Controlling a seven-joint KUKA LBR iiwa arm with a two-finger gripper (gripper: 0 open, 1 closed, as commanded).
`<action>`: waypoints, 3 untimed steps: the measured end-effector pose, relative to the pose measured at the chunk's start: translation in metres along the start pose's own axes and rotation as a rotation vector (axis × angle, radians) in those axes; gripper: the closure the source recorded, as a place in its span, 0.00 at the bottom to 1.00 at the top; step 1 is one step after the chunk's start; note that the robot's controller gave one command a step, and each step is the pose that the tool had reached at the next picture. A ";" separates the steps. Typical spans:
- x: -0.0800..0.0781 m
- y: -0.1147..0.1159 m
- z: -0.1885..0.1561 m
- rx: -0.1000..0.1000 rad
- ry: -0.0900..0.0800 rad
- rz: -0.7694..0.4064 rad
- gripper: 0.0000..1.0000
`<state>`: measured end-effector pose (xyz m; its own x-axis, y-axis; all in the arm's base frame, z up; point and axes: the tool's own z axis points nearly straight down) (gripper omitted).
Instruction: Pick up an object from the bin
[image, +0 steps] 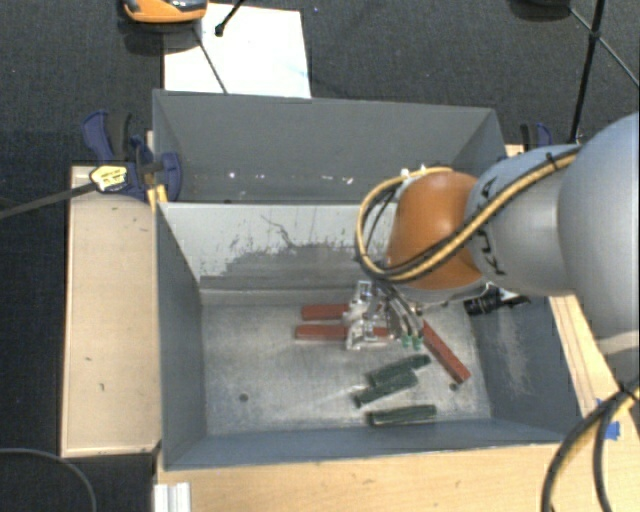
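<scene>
Two red bars (322, 312) lie mid-floor in the bin (250, 385) at the jaws, whose spread I cannot tell; green bars (392, 377) lie near. Best to straddle one red bar across its narrow width, clear of its neighbour.

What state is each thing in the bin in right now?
hand: low in the bin, over the right ends of two red bars
upper red bar: flat on the floor, right end hidden by the hand
lower red bar: flat, just in front of the upper one
slanted red bar: flat, right of the hand
upper green bar: flat, slanted, loose
lower green bar: flat, by the front wall
</scene>
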<state>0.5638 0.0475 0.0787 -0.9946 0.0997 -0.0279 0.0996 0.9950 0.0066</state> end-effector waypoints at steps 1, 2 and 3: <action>0.000 0.000 0.000 0.000 0.000 0.000 1.00; 0.002 0.000 -0.002 0.001 0.008 0.000 1.00; 0.006 -0.001 -0.017 0.006 0.031 0.000 1.00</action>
<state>0.5573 0.0469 0.0957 -0.9950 0.0997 0.0032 0.0997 0.9950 0.0006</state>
